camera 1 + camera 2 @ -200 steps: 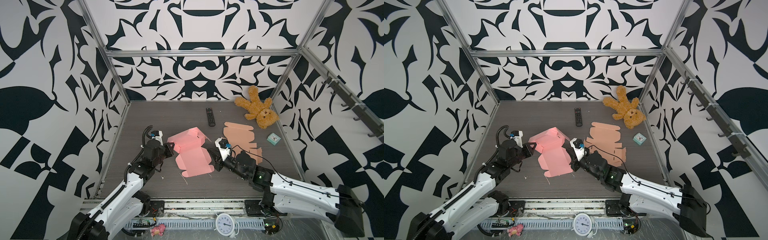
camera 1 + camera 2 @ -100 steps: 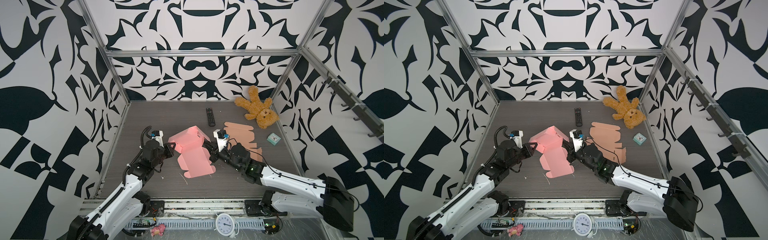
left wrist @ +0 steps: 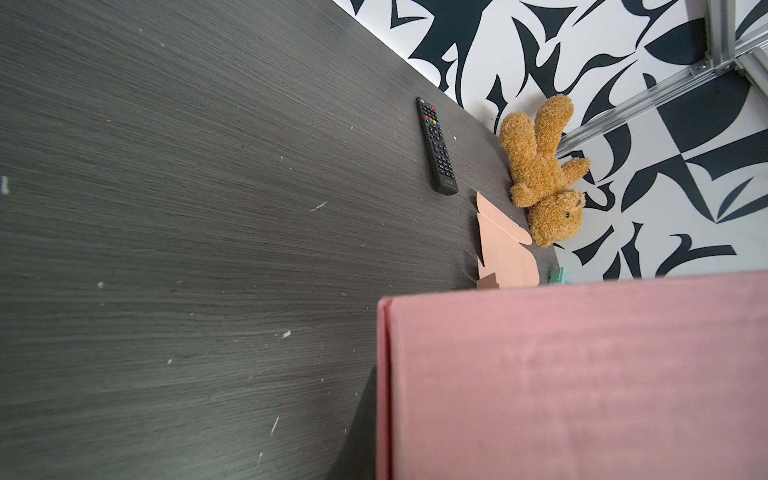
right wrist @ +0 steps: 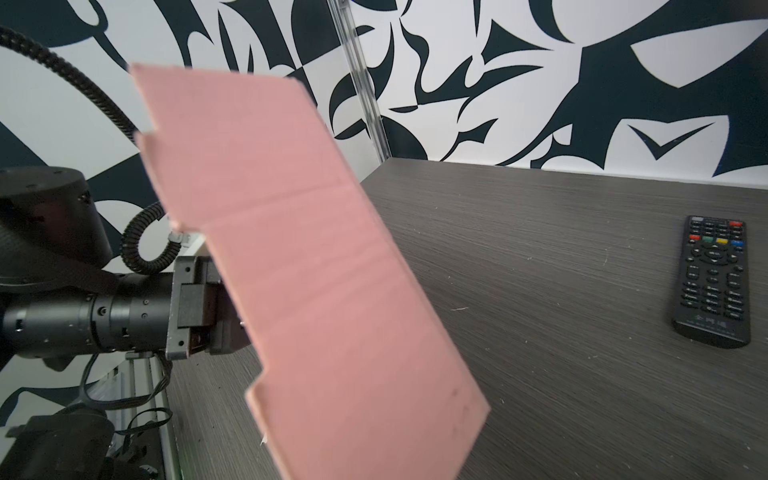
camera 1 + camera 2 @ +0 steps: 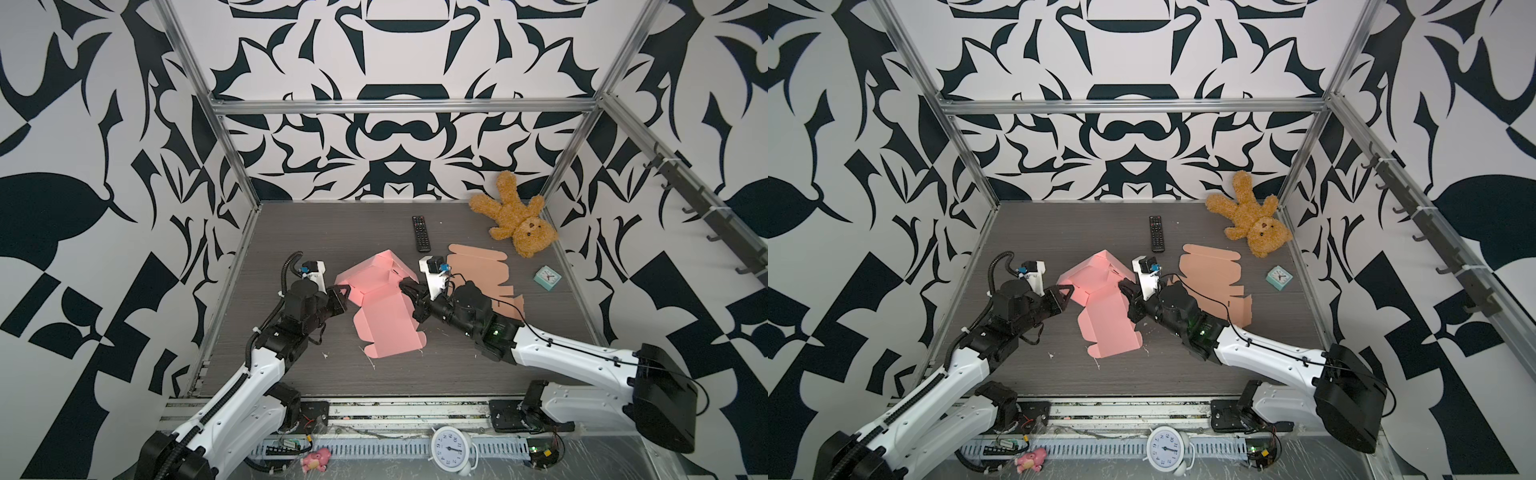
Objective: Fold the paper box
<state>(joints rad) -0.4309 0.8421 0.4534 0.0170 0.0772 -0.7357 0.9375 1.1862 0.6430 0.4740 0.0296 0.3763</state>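
So here's where we are with the pink box (image 5: 378,309): it sits mid-table, roughly centred between the two arms, with the far half already popped up into walls and the near panel tilted with its right side up off the table (image 5: 311,232), pointing toward the near edge.

The left gripper (image 5: 343,291) comes in from the left and is clamped down on the box's left wall; we read that as an anchor, so the cardboard can't skate away while the other side gets worked. The left wrist view is about a quarter filled with pink, which fits a hold right at the wall.

The right gripper (image 5: 406,287) is at the box's right side with its jaws closed; whether there's cardboard pinched between them or it's just nudging with a closed tip, we can't tell (the fingers don't show in its own wrist view). What that view does show is a pink panel (image 4: 316,266) standing tilted in front of the camera, so the right side looks like it's being raised toward upright.

Everything else is parked out of the way: the remote (image 5: 421,233) at the far middle; the teddy bear (image 5: 515,220) in the far right corner; a flat tan blank (image 5: 482,270) just right of the right gripper; a little clock (image 5: 547,277) by the right edge.
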